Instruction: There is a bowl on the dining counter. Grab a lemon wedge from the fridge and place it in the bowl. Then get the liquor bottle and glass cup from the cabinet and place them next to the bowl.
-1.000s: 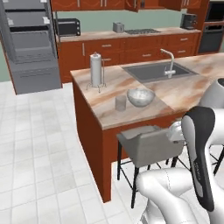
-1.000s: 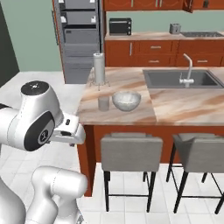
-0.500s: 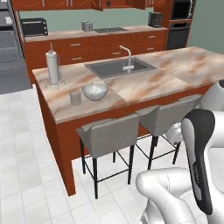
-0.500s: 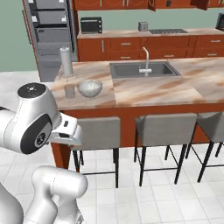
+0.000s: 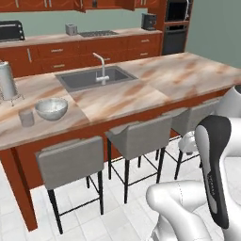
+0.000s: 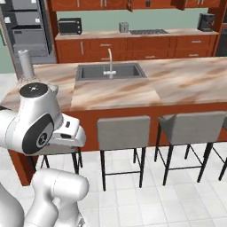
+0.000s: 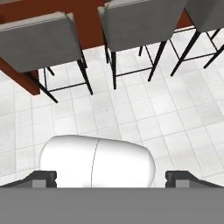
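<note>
left base view: bowl (image 5: pixel 51 108) on bench (image 5: pixel 117 101), cup (image 5: pixel 27 117) just beside it, paper towel holder (image 5: pixel 7 81) behind. glass, so judged rigid, slippery, fragile; grip mid-body. hand view: jaws spread wide, empty, over the floor (image 7: pixel 144 113) by stools (image 7: pixel 131 24).

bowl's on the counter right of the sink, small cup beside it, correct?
Not quite. In the left base view the bowl sits left of the sink, not right. The small cup is beside it on the counter, as you said.
</note>
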